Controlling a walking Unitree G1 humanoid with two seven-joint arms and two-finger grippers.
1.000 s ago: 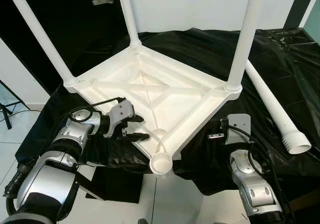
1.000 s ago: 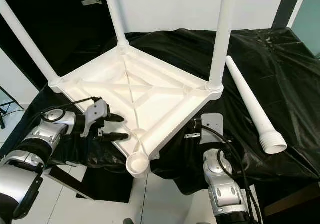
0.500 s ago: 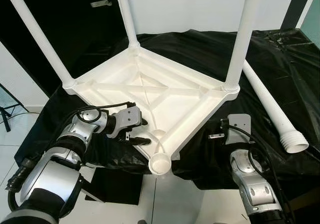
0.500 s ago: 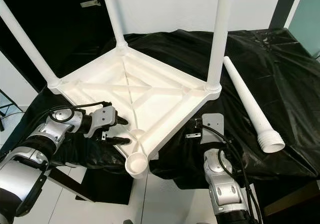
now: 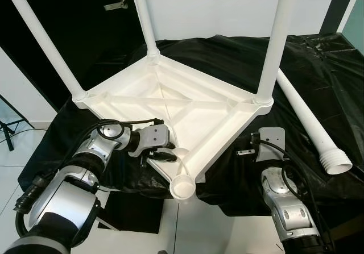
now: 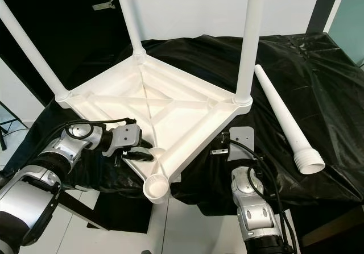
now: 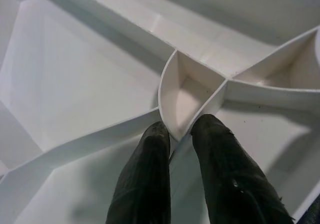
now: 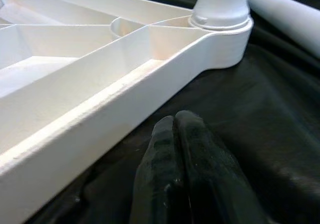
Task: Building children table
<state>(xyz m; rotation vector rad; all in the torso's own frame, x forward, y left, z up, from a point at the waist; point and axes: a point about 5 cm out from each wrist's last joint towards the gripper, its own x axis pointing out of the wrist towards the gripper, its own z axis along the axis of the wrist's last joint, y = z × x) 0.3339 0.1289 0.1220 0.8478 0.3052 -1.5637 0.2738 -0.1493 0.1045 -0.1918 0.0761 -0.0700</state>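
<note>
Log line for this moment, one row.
left tool: shut on tabletop rib | right tool: shut, idle on black sheet | three legs fitted | loose leg on sheet

Home room: white wall [image 5: 216, 4], black door [image 5: 85, 21].

The left pincer [image 5: 164, 152] has slid in along the tabletop [image 5: 136, 98] edge toward the empty corner socket [image 5: 183, 186]; its fingers have narrowed onto a rib.

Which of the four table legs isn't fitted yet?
The leg lying flat on the black cloth, right of the tabletop; the other three stand upright in corner sockets.
</note>
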